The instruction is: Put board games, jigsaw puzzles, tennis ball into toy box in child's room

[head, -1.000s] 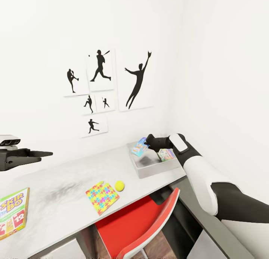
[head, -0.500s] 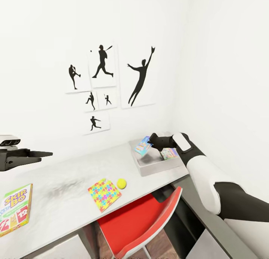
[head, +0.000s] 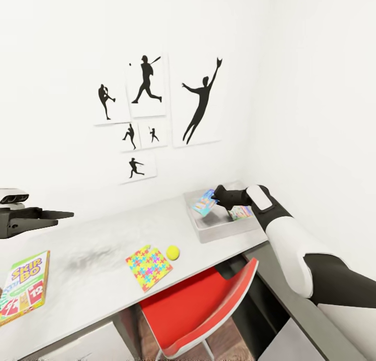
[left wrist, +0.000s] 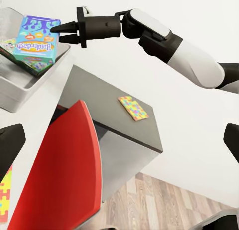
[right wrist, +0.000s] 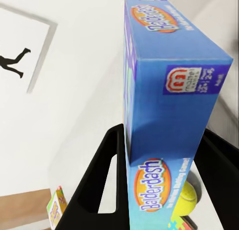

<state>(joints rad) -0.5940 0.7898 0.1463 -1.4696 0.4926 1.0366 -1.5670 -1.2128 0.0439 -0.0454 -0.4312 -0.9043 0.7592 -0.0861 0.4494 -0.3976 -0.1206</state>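
My right gripper (head: 215, 198) is clamped on the blue game (head: 204, 202), and I hold it tilted just over the toy box (head: 225, 228) at the far right end of the table (head: 94, 277). In my right wrist view the blue game (right wrist: 164, 90) stands on its edge between my two black fingers (right wrist: 94, 185). My left wrist view shows the same blue game (left wrist: 36, 38) pinched at its edge by my right gripper (left wrist: 59, 32) above the toy box (left wrist: 25, 85). A flat colourful thing lies inside the toy box, under my arm, but I cannot tell what it is. My left gripper (head: 65, 214) hangs over the left part of the table, holding nothing, and I cannot tell if its jaws are apart or together. A puzzle (head: 148, 267) lies near the front edge of the table, and the ball (head: 173, 252) sits just beside it. The green game (head: 25, 288) lies flat at the left end. A red chair (head: 203, 309) is pushed under the table. A second puzzle (left wrist: 133, 107) lies on a dark cabinet (left wrist: 119, 125) by the wall
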